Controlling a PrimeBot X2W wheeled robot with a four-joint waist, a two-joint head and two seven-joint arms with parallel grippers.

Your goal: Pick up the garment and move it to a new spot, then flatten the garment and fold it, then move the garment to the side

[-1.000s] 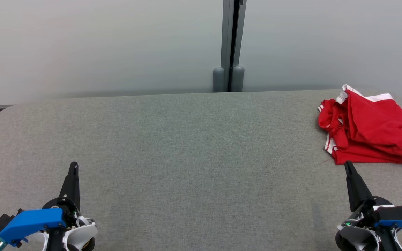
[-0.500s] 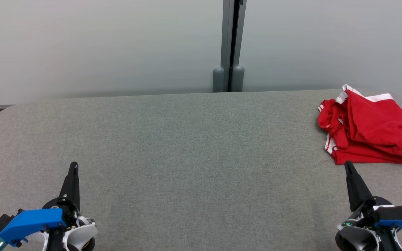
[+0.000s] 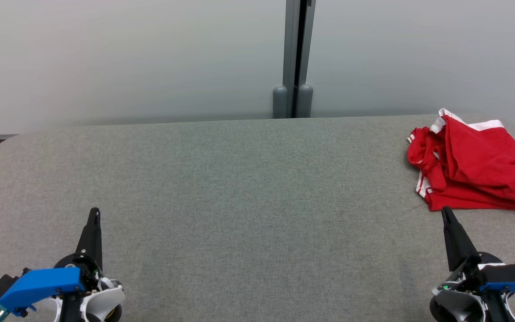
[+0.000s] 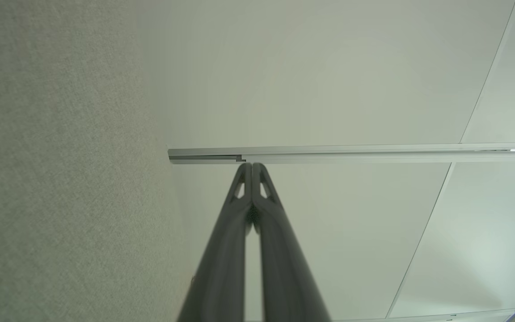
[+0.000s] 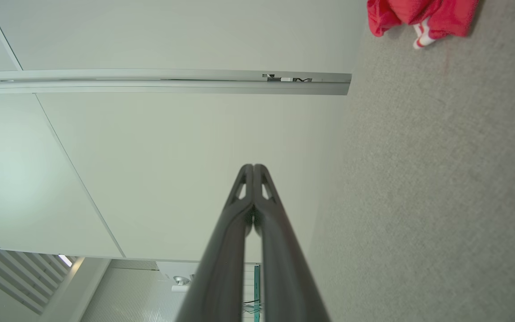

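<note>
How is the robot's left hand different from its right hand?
The left gripper points at bare grey table; the right gripper points at the crumpled red garment, its tip near the edge. The left gripper sits far from the garment; the right gripper sits close. Both have their fingers shut and hold nothing.

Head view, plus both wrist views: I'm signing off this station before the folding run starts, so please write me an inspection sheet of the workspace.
Surface: grey fabric-covered table, flat.
Job's things: red garment with white trim, bunched in a heap at the table's far right, not flattened.
Clutter: faint reddish mark by the garment, too small to identify.
Grippers: left gripper shut, holding nothing, lower left; right gripper shut, holding nothing, just short of the garment.
Cables: a few thin ones in the background.
Surroundings: pale wall panels behind the table, split by a grey post.
</note>
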